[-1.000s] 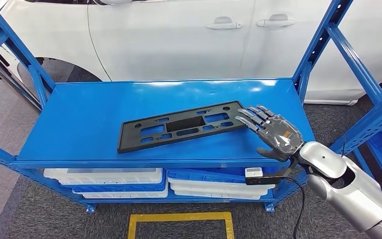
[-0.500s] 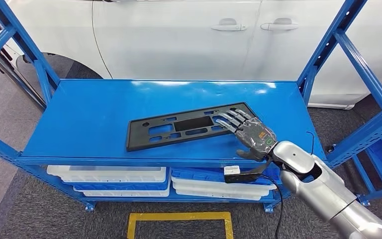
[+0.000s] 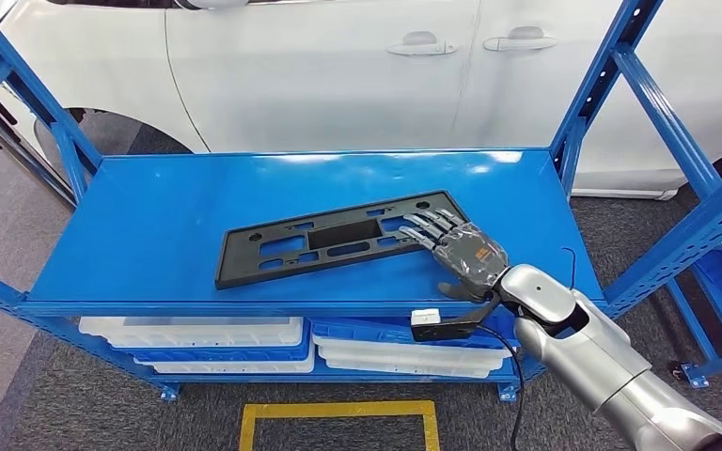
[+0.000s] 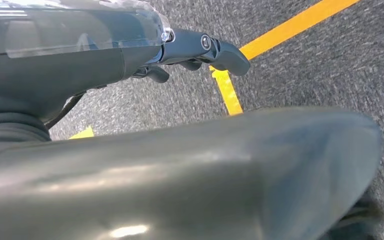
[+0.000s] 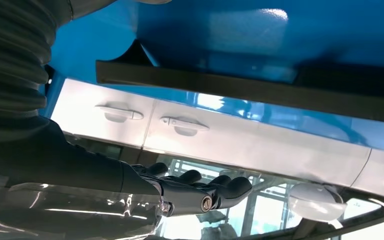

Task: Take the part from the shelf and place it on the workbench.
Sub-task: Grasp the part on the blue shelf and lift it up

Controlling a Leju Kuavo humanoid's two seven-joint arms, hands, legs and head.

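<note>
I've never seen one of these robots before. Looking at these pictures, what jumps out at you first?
A flat black part full of cut-outs lies across the top of a bright blue shelf, and the robot's right hand reaches over its right end, fingers stretched out flat. Behind the shelf stands a white car with two door handles showing. Below, white trays sit on the lower level, and a yellow square is marked on the grey floor.

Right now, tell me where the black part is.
In the head view, the black part lies flat on the blue shelf, right of centre near the front edge. The right hand reaches over its right end.
</note>
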